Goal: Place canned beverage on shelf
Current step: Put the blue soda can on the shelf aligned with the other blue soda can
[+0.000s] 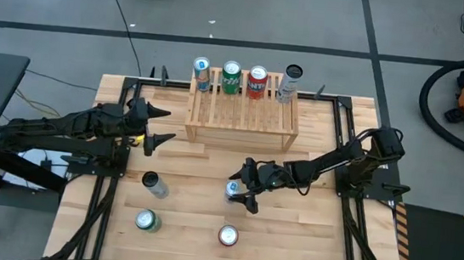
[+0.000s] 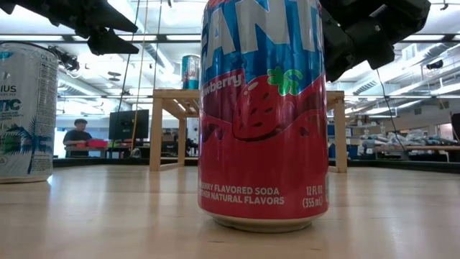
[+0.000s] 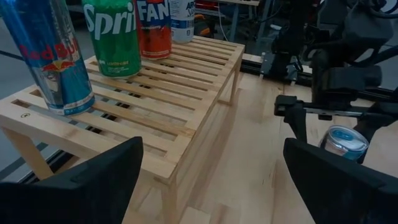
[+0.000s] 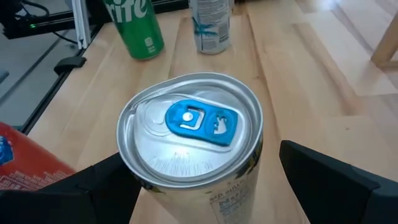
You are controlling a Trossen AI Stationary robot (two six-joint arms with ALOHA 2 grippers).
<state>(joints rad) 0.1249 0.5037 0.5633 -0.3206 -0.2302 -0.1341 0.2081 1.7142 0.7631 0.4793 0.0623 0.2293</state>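
Right claw (image 1: 240, 197) apart, straddling blue-tab can (image 4: 193, 146) mid-table; left claw (image 1: 157, 129) apart beside shelf (image 1: 241, 122).

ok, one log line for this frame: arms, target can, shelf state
right gripper open around blue-tab can | left gripper open, idle beside shelf | four cans on shelf | can not lifted

Light wood table (image 1: 307, 240) carries shelf (image 1: 241, 124) at far edge, centred. Four cans stand in row on shelf's slatted top: blue Red Bull can (image 1: 201, 73), green Sprite can (image 1: 231, 78), red Fanta can (image 1: 257, 81), white can (image 1: 288, 83). On bare tabletop: blue-tabbed can (image 1: 233, 190), dark-topped white can (image 1: 155, 184), green can (image 1: 147, 220), strawberry Fanta can (image 1: 228, 235).
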